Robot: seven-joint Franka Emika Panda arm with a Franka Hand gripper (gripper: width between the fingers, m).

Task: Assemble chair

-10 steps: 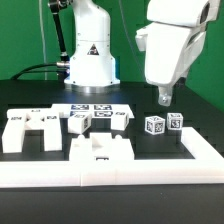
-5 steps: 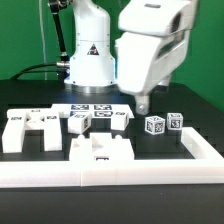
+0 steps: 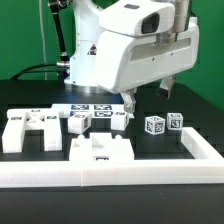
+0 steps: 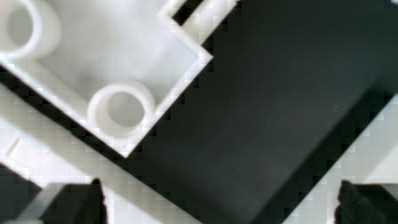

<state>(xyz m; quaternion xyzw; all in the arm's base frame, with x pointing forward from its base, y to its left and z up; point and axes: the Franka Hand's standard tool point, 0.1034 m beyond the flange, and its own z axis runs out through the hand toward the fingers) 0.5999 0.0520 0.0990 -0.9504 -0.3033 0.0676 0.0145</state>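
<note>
Exterior view: gripper (image 3: 147,96) hangs above the table (image 3: 25,95), fingers (image 3: 128,102) spread wide, gripping and touching nothing. Loose chair parts (image 3: 100,152) lie below, inside the white frame (image 3: 110,175). Wrist view: blurred; a holed chair panel (image 4: 98,75) sits at the upper left.

Arm (image 3: 88,50) is leaning out toward the camera in the exterior view. Its white wrist housing (image 3: 140,50) is filling the upper middle of the frame and sitting rolled, so one finger is hanging lower than the other. Gripper (image 3: 147,97) is pointing down, jaws standing wide apart. Fingers (image 3: 127,100) are showing grey and short under the housing. Wrist view is catching the fingertips (image 4: 54,205) only as blurred dark edges.
</note>
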